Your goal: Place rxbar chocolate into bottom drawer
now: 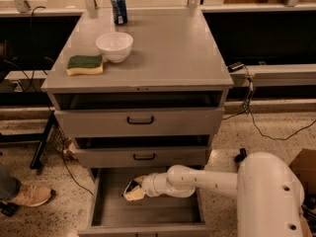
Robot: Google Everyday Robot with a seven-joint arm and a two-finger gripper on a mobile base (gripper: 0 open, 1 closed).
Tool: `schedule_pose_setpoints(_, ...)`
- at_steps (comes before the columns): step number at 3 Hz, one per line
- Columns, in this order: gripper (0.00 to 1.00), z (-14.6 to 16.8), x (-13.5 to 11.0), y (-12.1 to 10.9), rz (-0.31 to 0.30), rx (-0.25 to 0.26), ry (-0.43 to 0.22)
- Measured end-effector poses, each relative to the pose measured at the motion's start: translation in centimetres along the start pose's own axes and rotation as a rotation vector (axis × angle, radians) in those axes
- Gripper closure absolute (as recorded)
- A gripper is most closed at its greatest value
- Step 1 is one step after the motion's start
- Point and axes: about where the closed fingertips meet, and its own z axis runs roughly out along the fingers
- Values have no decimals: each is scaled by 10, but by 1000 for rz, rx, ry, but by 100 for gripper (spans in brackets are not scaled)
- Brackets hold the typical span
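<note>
Far out to the left of my pincer (131,191), down at floor level, there is a shoe (27,195), well apart from anything I am doing. Up and to the left of it, on the worktop (168,53), lie a green-and-yellow sponge (85,64) and just beside it a white bowl (114,46), with a blue can (118,8) farther back, almost straight above my pincer; none of these concern me. My pincer itself is reaching in under the middle drawer (143,156), low inside the open bottom drawer (163,212), toward its left rear part, and as far as I can see it is opening to release the snack bar (130,185), a dark sliver at its tip. So the bar is already inside the drawer's space, just above the grey floor, though I cannot tell whether it touches. I judge it light and flat, with a slick crinkly wrapper and a slightly yielding body, so holding it across the narrow width with modest pressure suits it; a short drop would not harm it. To the right of my pincer my white arm (207,181) stretches back over the drawer, and beyond it, at the far right edge, sits a cardboard box (305,168).
</note>
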Motion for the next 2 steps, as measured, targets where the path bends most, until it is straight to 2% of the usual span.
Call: schedule_pose_setpoints(2, 26, 35, 23, -5, -6, -6, 60)
